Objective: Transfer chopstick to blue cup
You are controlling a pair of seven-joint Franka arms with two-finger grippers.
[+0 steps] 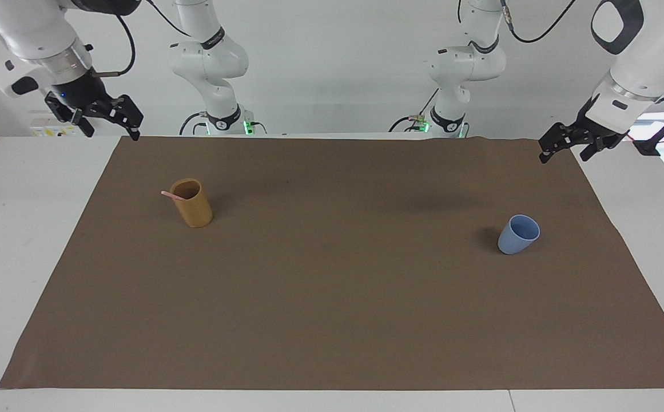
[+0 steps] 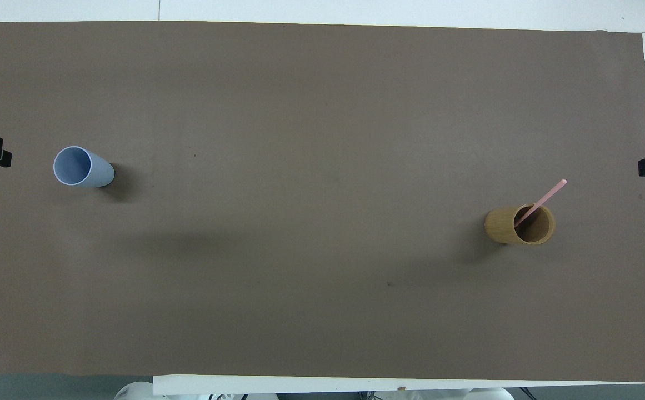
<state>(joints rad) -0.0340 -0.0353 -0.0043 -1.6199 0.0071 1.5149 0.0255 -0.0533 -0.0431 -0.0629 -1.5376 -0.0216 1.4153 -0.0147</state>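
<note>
The chopstick (image 2: pixel 540 199) stands slanted in the tan cup (image 2: pixel 520 225), its lower end down inside and its upper part leaning on the rim and jutting out past it. That cup sits on the brown mat (image 1: pixel 332 297) toward the right arm's end of the desk (image 1: pixel 17 240). The blue cup (image 1: pixel 518 234) stands upright with its mouth showing nothing inside, toward the left arm's end, well apart from the tan cup and a little farther from the robots than it.

Neither arm has begun. The right pincer (image 1: pixel 115 117) hangs in the air over the mat's side edge at its own end, fingers spread and gripping nothing. The left pincer (image 1: pixel 572 143) hangs over the mat's edge at the other end, likewise spread and holding nothing. In the overhead view only their dark tips show at the two side edges.

The layout seems meant to split the work: the stick lies within the right arm's reach, the target within the left's (a handover in mid-desk looks likely, though one long reach might also serve). The jutting upper end gives the fingers something to pinch clear of the rim. A thin leaning stick may roll along the rim when touched, so the grasp probably wants to close squarely across it.
</note>
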